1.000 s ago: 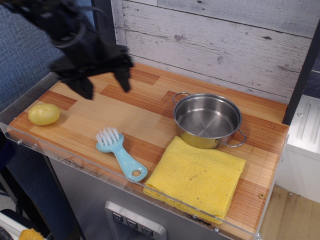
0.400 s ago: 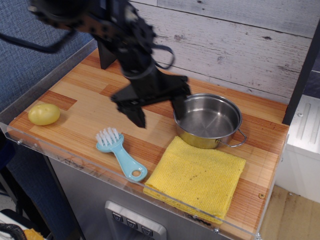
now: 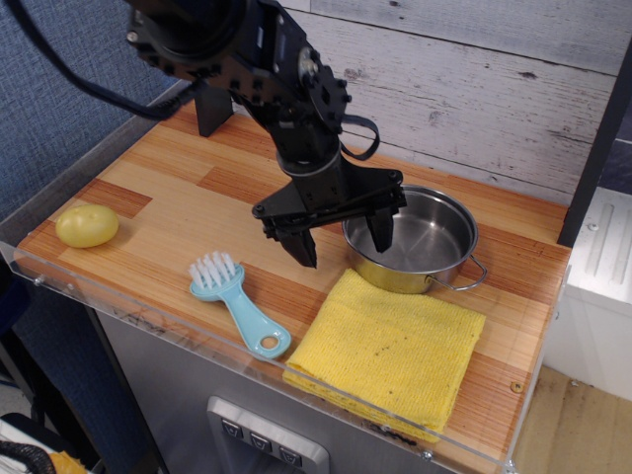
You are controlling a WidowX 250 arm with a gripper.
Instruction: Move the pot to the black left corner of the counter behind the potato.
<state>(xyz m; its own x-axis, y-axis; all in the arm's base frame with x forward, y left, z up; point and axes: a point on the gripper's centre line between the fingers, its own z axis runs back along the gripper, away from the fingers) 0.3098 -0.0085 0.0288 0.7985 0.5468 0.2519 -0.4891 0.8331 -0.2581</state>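
The black robot gripper (image 3: 341, 239), fingers spread wide, straddles the nine-o'clock rim of the small shiny stainless-steel pot (image 3: 410, 240) on the striped wood-plank counter (image 3: 178, 197).

Shiny empty pot (image 3: 415, 240) upright mid-counter (image 3: 197, 197), potato (image 3: 87, 225) far left

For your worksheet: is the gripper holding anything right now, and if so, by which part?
Nothing is held. The gripper is open, its fingers straddling the left rim of the pot, not closed on it.
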